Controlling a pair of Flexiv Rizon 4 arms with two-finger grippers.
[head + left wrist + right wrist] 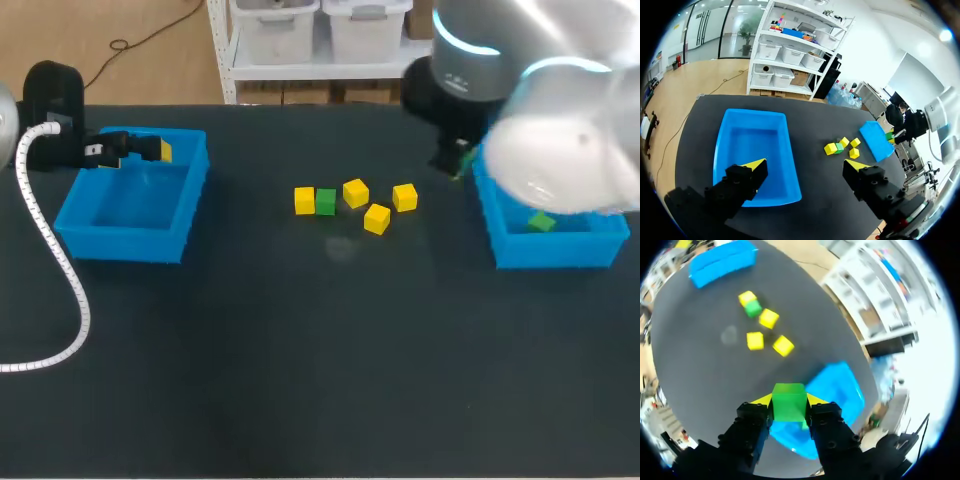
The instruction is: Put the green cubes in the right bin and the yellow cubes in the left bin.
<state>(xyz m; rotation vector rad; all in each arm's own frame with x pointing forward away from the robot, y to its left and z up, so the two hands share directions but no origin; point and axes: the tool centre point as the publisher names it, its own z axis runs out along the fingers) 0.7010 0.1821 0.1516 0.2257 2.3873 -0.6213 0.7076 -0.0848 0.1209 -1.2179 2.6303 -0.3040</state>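
Your right gripper [789, 400] is clamped on a green cube [788, 407], hanging about over the right bin's [837, 385] rim. I'd nudge it toward that bin's middle before letting go, so it can't bounce off the wall. Left gripper [805, 166] is spread wide and empty, far from the bin, so nothing's crowding you.

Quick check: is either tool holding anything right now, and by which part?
The right tool holds a green cube, pinched by two opposite side faces. The left tool is open, holding nothing.
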